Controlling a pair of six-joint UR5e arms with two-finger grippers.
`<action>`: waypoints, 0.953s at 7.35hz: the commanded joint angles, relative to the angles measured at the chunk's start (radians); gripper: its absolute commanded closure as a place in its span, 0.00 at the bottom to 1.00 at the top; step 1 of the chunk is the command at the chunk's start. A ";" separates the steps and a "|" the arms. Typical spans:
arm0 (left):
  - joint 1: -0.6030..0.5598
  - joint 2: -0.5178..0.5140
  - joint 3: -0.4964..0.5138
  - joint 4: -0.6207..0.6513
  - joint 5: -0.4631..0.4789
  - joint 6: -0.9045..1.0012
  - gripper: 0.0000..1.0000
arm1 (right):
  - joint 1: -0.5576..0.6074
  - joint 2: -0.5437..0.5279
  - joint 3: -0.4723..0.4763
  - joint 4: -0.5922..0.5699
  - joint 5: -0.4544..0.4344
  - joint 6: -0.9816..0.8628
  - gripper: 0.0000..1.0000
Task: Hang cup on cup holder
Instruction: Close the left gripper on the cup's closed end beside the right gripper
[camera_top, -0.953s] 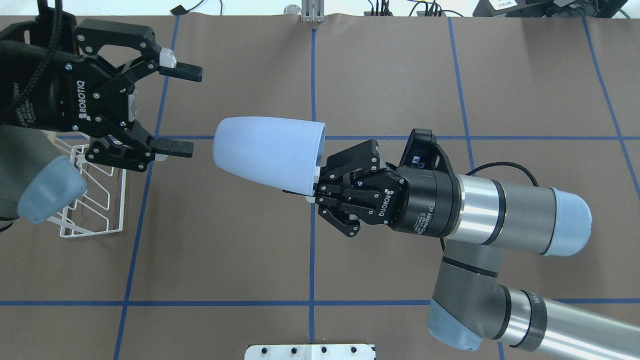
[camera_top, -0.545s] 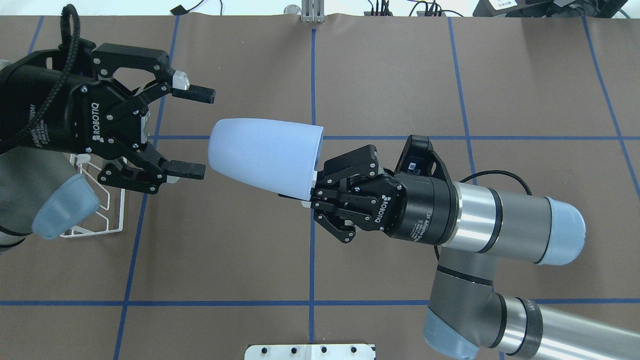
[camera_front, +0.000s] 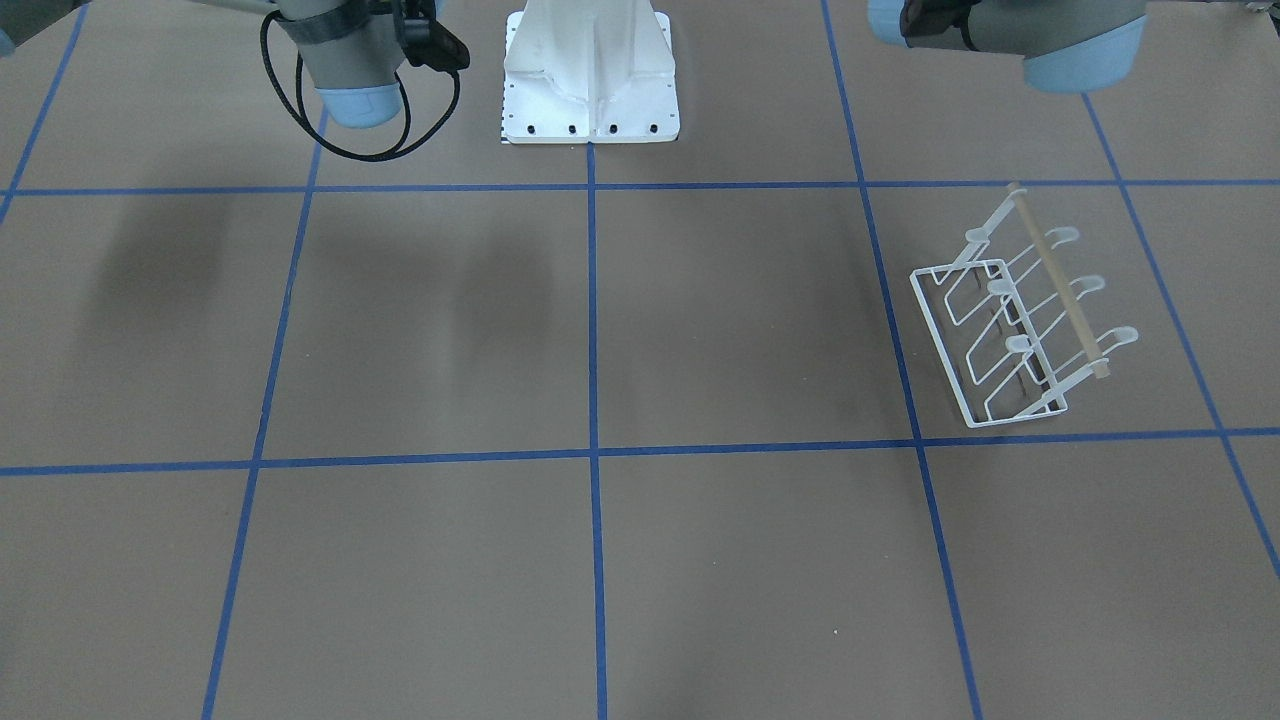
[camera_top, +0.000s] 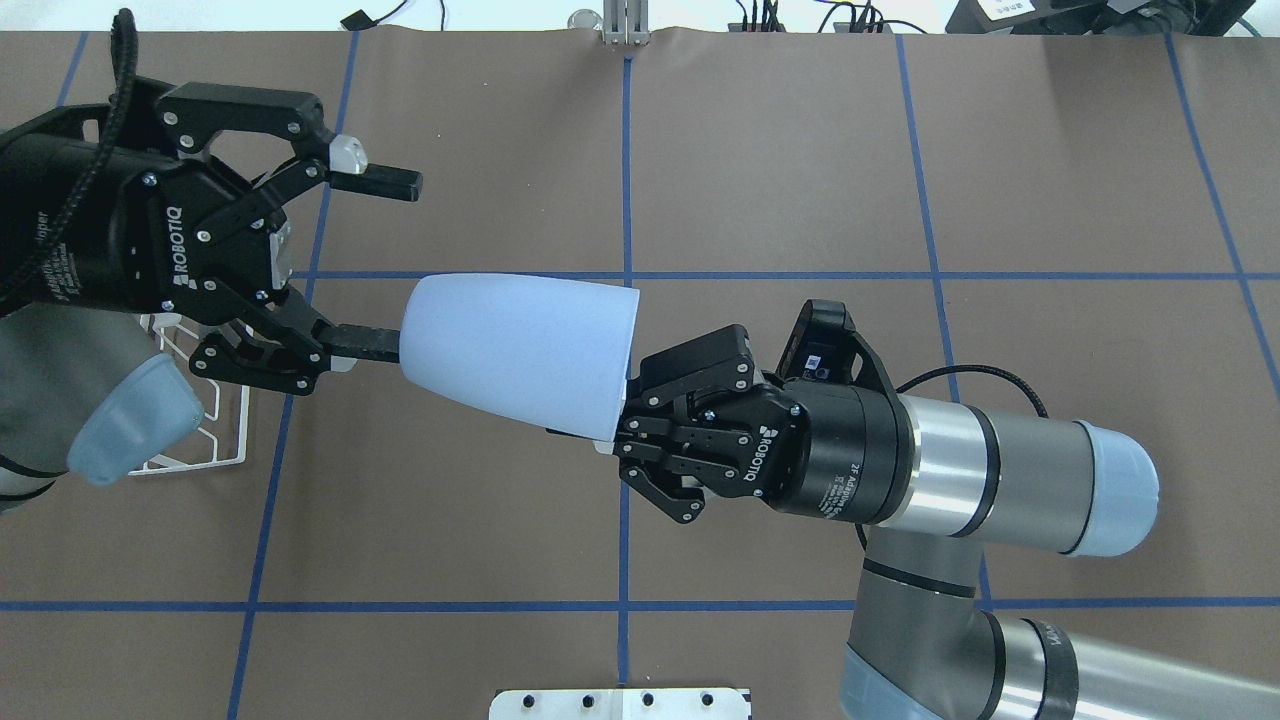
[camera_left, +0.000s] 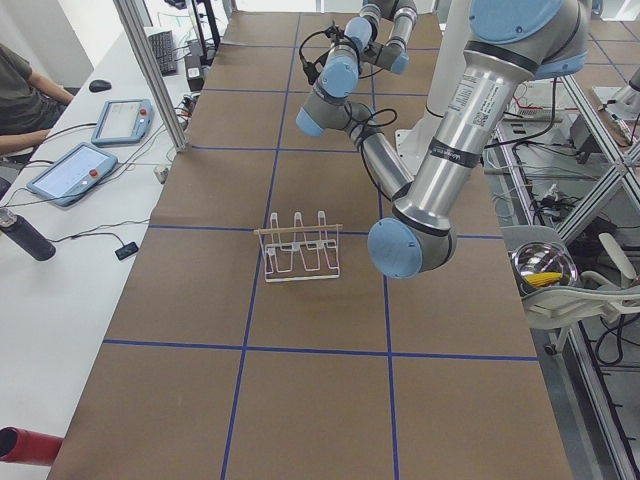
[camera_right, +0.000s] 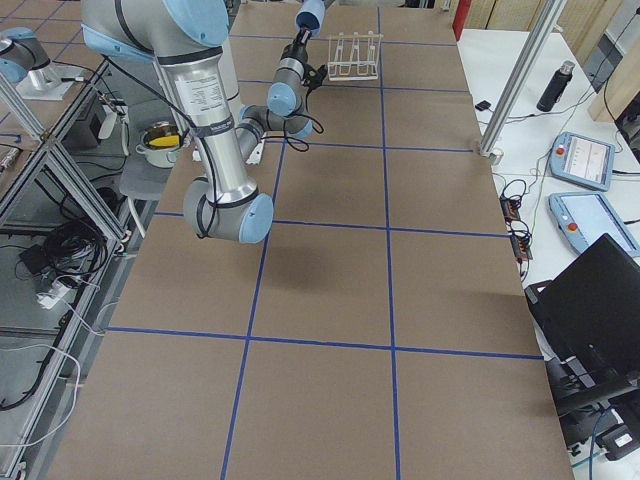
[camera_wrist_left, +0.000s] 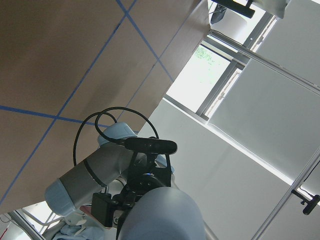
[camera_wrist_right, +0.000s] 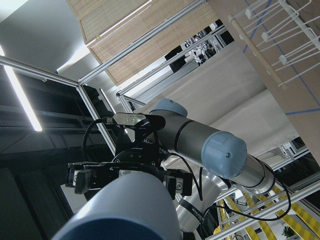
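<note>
Right gripper (camera_top: 615, 415), jaws pinching the rim of the cup (camera_top: 515, 340) — its base at the mouth of the left gripper (camera_top: 390, 265), jaws spread; the cup holder (camera_front: 1058, 282) stands beneath that arm.

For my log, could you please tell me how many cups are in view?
1: the cup, held at its rim by the right gripper, base toward the left gripper.

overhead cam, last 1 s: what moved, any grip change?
The right gripper, shut on the rim of the cup, carried it left toward the left gripper, which shifted nearer the robot. The cup's base now reaches the open left gripper's lower fingertip; contact unclear. No grip change: left open, right holding. The cup holder stayed put.
</note>
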 joint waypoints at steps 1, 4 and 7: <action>0.009 -0.001 -0.001 -0.001 0.001 0.000 0.03 | -0.007 0.002 -0.001 0.005 -0.014 -0.001 1.00; 0.029 -0.003 -0.011 -0.001 0.002 0.000 0.03 | -0.007 0.017 -0.023 0.005 -0.031 -0.001 1.00; 0.064 -0.005 -0.012 0.001 0.039 0.004 0.03 | -0.007 0.028 -0.024 0.005 -0.037 -0.001 1.00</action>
